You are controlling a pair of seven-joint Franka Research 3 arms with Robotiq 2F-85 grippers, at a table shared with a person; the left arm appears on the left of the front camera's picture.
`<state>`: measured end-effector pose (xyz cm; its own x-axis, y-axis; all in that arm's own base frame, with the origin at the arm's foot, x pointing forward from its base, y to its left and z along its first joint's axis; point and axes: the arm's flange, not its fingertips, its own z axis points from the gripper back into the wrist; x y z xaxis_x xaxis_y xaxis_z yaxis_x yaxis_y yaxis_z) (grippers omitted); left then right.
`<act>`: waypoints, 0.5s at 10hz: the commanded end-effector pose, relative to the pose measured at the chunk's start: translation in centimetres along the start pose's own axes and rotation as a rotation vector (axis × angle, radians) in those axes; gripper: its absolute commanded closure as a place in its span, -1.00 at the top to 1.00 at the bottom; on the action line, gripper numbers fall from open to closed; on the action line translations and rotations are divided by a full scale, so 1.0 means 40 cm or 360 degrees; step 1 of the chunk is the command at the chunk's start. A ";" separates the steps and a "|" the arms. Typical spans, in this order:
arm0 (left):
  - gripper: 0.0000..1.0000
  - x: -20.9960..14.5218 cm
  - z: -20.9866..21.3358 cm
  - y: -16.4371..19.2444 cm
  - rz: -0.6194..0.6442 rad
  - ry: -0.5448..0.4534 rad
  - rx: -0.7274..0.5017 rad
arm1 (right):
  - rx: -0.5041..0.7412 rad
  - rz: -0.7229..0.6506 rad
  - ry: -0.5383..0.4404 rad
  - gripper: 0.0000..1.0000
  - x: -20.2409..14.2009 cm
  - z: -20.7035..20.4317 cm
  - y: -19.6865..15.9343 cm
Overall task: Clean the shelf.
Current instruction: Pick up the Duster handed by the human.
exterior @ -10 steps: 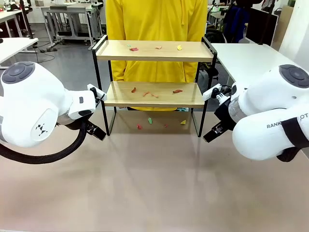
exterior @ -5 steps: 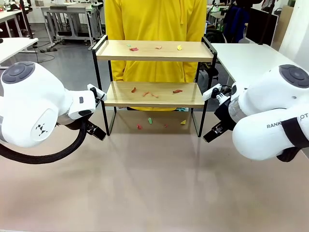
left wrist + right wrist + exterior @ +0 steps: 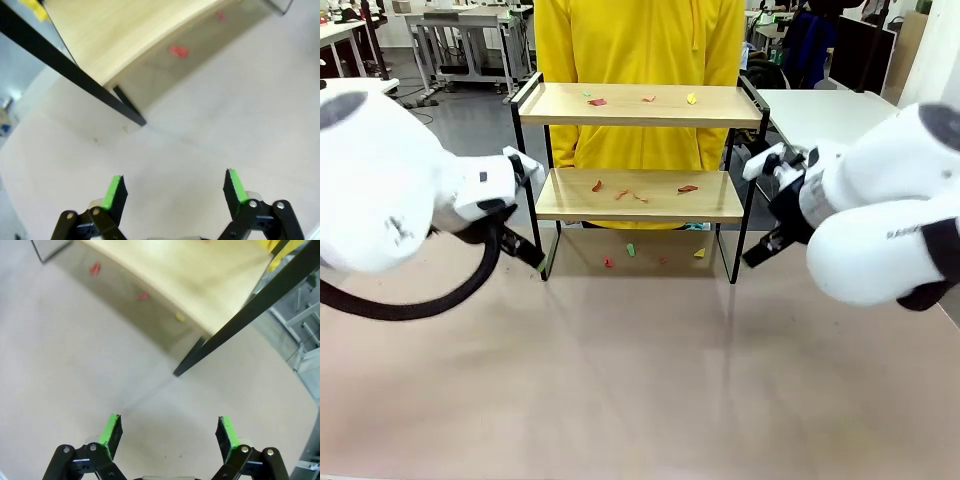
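The shelf point(image 3: 640, 105) stands at the table's far middle, two light boards in a black frame. Small paper scraps lie on its top board, among them a red scrap point(image 3: 597, 101) and a yellow scrap point(image 3: 691, 98). More lie on the lower board point(image 3: 650, 205) and on the table beneath. My left gripper point(image 3: 532, 260) hangs open by the shelf's left front leg point(image 3: 75, 70). In the left wrist view its gripper point(image 3: 175, 185) holds nothing. My right gripper point(image 3: 757, 253) is open beside the right front leg point(image 3: 240, 315), and the right wrist view's gripper point(image 3: 170, 432) is empty too.
A person in a yellow top point(image 3: 640, 40) stands right behind the shelf. A white table point(image 3: 830, 115) adjoins at the back right. Bare beige tabletop point(image 3: 640, 380) stretches in front of the shelf, between both arms.
Both arms have lifted and look blurred with motion. Each gripper has shifted a little upward near its shelf leg. Both stay open, and the scraps lie as before.
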<state>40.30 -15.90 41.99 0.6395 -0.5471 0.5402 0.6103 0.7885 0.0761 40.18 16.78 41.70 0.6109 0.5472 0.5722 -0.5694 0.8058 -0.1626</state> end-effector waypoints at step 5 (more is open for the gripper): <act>1.00 0.036 0.205 0.293 -0.0450 -0.0207 -0.0612 | 0.0467 0.0287 -0.0221 1.00 0.035 0.211 -0.266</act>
<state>42.33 -6.90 51.81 0.4460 -0.6445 0.6210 0.8285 0.5598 -0.0140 40.49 10.28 50.63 0.4843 0.5773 0.6574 -0.7266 0.6840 -0.0654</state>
